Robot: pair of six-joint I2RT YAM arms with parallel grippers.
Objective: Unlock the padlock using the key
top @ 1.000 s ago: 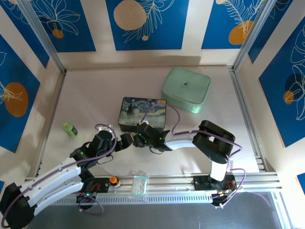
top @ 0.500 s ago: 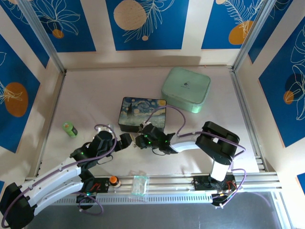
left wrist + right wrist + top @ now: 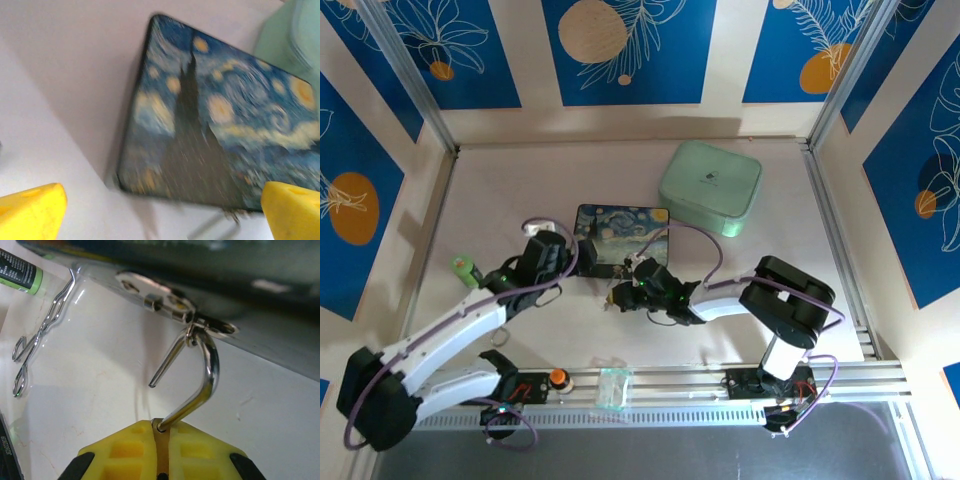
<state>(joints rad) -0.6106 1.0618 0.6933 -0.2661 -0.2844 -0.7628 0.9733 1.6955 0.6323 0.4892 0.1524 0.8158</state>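
Grip check, guys: the right gripper (image 3: 160,432) was clamped down on the padlock (image 3: 161,454), so only a thin strip of brass peeked out between the yellow fingers (image 3: 205,440). The silver shackle (image 3: 212,371) stuck up out of the pinch. One leg of it hung free with its tip clear of the body, so the thing looked popped open. The bend of that shackle was hooked through a little ring on the pale clasp (image 3: 165,295) at the near edge of the painted box (image 3: 200,125), which put the padlock right up against the box's front side. From above, that gripper sat just in front of the box. Further left, the left gripper (image 3: 162,210) hung by the box's left corner with its yellow fingers spread wide and nothing between them, though that view was pretty blurry. Out past all that, a thin silver wire-ish piece (image 3: 40,335) with two small loops lay on the table (image 3: 500,190), and I couldn't tell what it was. A green bottle (image 3: 20,271) lay beyond it, and a mint-green case (image 3: 710,187) sat behind the box to the right, just beside its far corner.
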